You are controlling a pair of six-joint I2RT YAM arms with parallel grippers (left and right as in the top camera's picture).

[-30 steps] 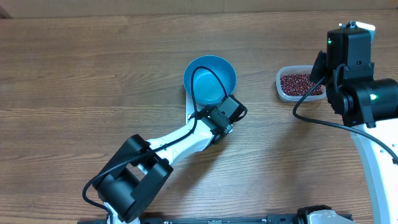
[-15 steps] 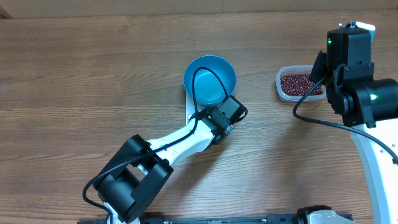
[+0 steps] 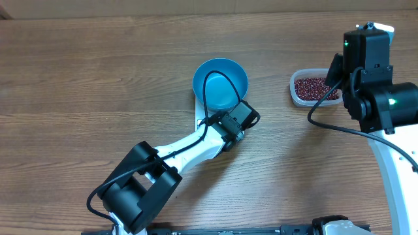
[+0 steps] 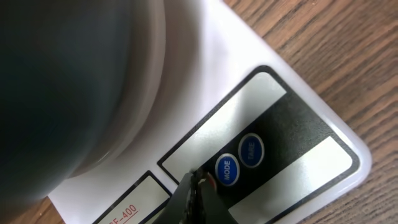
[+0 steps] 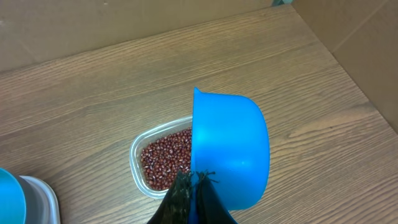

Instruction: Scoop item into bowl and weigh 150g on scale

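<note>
a: first entry, far left?
b: worktop [image 3: 78, 78], brown wood grain. left arm [image 3: 176, 153], white and black, reaches from the near edge toward the middle.
a: its fingers?
b: left fingers [image 4: 198, 180], pressed together, holding nothing. the tips sit over the front panel of the scale [image 4: 236, 112], just beside the round blue mode button [image 4: 226, 169]. i cannot tell whether they touch the panel.
a: the scale itself?
b: flat, white, round-cornered. from overhead it is mostly covered, and only a white strip shows.
a: next.
b: bowl [image 3: 220, 83], round, deep, bright blue, standing on the scale and wider than it.
a: right of that?
b: tub [image 3: 294, 91], clear plastic with rounded corners, on the worktop well apart from the bowl. the beans [image 3: 313, 87], small and dark red-brown, lie inside it in a loose layer.
a: last entry.
b: scoop [image 5: 230, 155], blue, outer wall toward the wrist camera, hanging over the tub's right end. right fingers [image 5: 193, 183], clamped on the scoop's near end. right arm [image 3: 375, 85], black, stands just beside the tub.
</note>
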